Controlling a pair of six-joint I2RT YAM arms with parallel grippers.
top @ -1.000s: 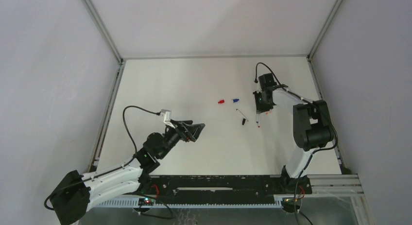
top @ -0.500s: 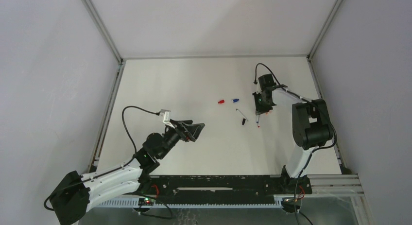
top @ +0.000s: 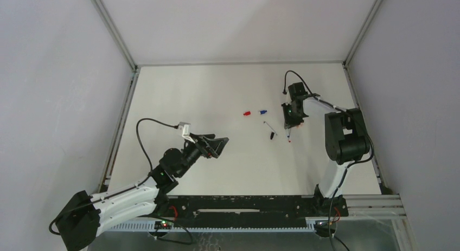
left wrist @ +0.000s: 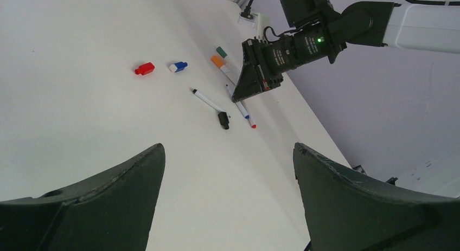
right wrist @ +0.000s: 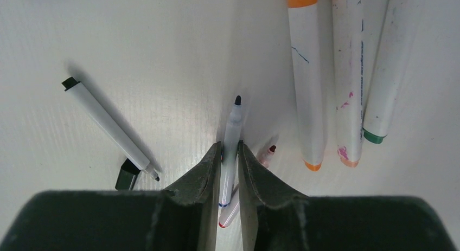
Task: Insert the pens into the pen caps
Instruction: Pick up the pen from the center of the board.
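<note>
My right gripper (right wrist: 230, 148) is shut on a thin white pen (right wrist: 233, 129) with a dark blue tip, low over the table. A red-tipped pen (right wrist: 266, 154) lies partly under the fingers. A black-tipped pen (right wrist: 106, 123) lies to the left with the black cap (right wrist: 127, 176) beside its tip. The red cap (top: 247, 113) and blue cap (top: 263, 111) lie loose left of the right gripper (top: 289, 123). My left gripper (top: 219, 145) hovers open and empty over the table's left-centre, well away from them.
Three thicker white markers (right wrist: 347, 72) with orange and green ends lie side by side just right of the held pen. In the left wrist view their orange cap (left wrist: 217, 60) and green cap (left wrist: 221, 51) show behind the right gripper. Frame posts border the table.
The right gripper and its pen have shifted very slightly toward the near edge. The left arm has not moved.
</note>
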